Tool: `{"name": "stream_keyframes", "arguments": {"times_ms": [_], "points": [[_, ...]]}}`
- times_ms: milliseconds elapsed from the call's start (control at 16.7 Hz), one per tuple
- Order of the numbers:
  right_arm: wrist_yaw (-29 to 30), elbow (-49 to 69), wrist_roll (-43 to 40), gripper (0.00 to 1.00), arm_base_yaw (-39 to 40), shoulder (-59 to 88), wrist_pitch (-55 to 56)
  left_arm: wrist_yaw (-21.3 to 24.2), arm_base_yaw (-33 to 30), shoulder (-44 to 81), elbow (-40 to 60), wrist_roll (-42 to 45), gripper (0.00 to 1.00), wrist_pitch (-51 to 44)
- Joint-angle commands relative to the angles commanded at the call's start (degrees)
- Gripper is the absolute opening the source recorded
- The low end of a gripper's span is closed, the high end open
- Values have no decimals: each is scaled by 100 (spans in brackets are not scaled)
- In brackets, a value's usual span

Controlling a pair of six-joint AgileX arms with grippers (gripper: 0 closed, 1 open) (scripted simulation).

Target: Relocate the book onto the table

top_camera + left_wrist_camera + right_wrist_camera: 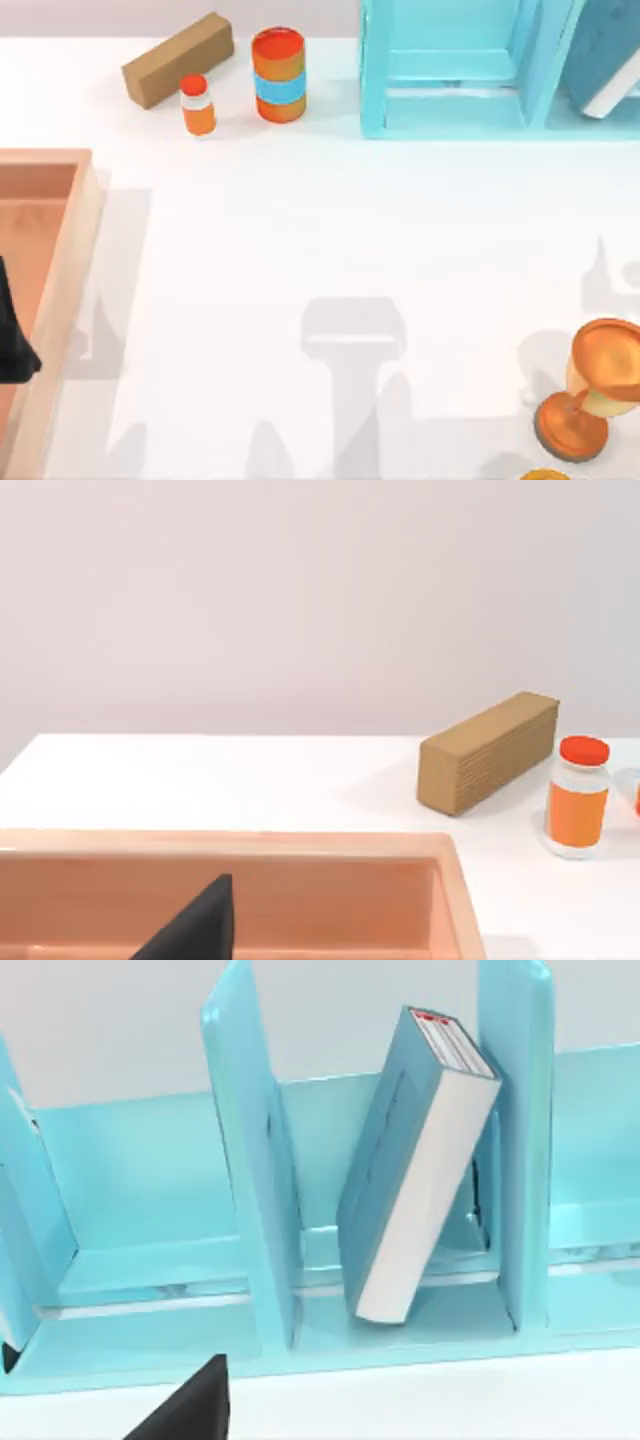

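The teal-blue book (420,1160) leans tilted inside a compartment of the light-blue shelf unit (250,1190), with its white page edges and red trim facing out. From above, the book (610,55) sits in a middle compartment of the shelf at the back right of the white table (330,220). A dark part of my right gripper (190,1410) shows in front of the shelf, apart from the book. My left gripper (195,930) hangs over the wooden tray (60,300) at the table's left edge, with its dark body (12,340) seen from above.
At the back left stand a brown cardboard box (178,58), a small orange bottle (197,105) and an orange can with a blue band (279,75). An orange trophy cup (590,390) stands at the front right. The shelf's dividers flank the book closely.
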Motion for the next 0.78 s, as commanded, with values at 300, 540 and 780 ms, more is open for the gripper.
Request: {"name": "stream_keyframes", "arguments": {"times_ms": [300,540,780], "points": [[-640,1374,527,100,-104,3198,698,0,0,0,0,0,100,0],[-972,2498,823,100,-215,5458,1259,0,0,0,0,0,100,0],[-1091,3343,988,100,-327,6982,1730,0,0,0,0,0,100,0]]}}
